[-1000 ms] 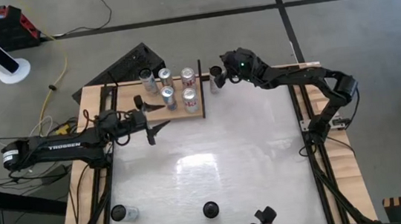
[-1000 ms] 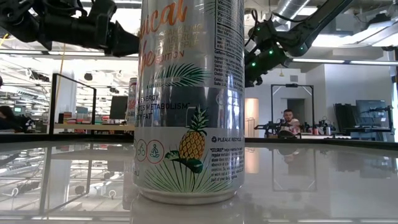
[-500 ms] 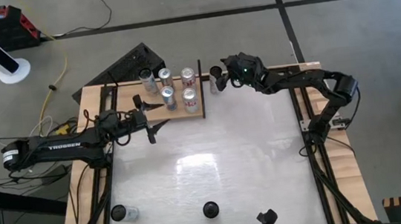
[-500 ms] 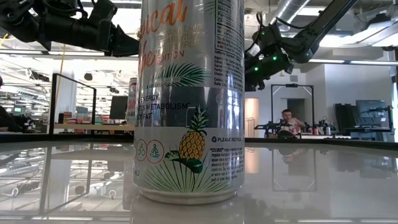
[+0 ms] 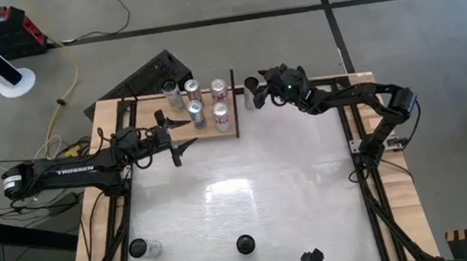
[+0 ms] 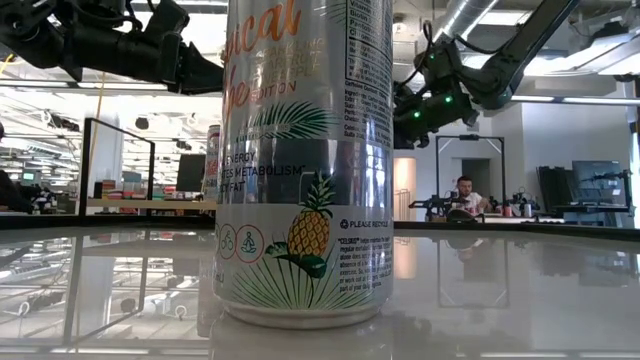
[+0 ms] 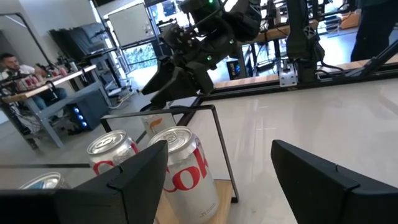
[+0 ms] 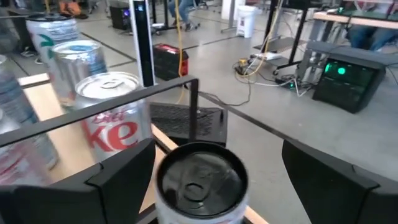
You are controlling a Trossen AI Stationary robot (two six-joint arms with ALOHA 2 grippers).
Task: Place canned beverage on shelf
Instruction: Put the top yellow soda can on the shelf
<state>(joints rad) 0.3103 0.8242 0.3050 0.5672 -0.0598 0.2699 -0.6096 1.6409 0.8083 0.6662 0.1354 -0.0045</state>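
**Hovering over a black-topped can beside the shelf**

Reaching in from the desk's far right, the right gripper (image 5: 261,90) hangs with its jaws spread wide on either side of a black-topped can (image 5: 251,84); its wrist view shows that can (image 8: 201,182) upright between the two dark fingers (image 8: 115,174), with a gap on each side, so nothing is held; the can stands on the white desk (image 5: 247,181) just beside the shelf (image 5: 232,131), outside the thin black upright (image 5: 234,101) at its edge.

The shelf, a pale wooden board at the far left of the desk, carries five upright cans; a silver can (image 5: 171,91) stands at its far corner, and two red-lettered cola cans (image 5: 221,114) stand nearest the upright; the left wrist view shows one of them (image 7: 184,167) close ahead.

The left gripper (image 5: 184,138) waits at the near edge of the shelf, jaws apart and empty.

At the desk's near edge stand a dark-topped can (image 5: 245,244), which fills the low view as a pineapple-printed can (image 6: 305,160), and another can (image 5: 139,248) by the near left corner; a person (image 6: 463,190) sits in the room beyond.
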